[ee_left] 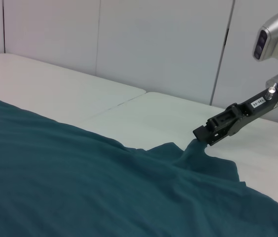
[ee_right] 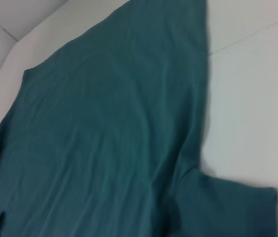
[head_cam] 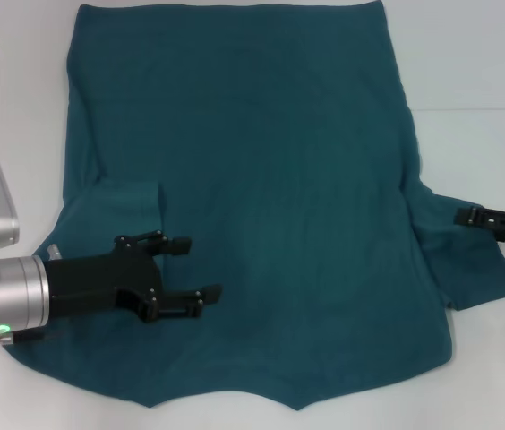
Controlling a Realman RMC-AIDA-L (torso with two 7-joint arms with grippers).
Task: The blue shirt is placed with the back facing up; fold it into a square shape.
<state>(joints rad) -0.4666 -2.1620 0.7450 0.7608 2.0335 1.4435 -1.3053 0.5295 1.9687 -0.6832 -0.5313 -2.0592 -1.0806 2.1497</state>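
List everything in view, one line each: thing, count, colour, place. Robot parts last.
blue shirt: one, dark teal-blue, spread flat across the table, left sleeve folded in over the body, right sleeve spread out.
table: one, white, under the shirt, with a seam running across it.
wall panels: several, pale grey, behind the table.
left gripper: one, black on a silver wrist, open, over the shirt near its left sleeve.
right gripper: one, black, at the right sleeve's edge.
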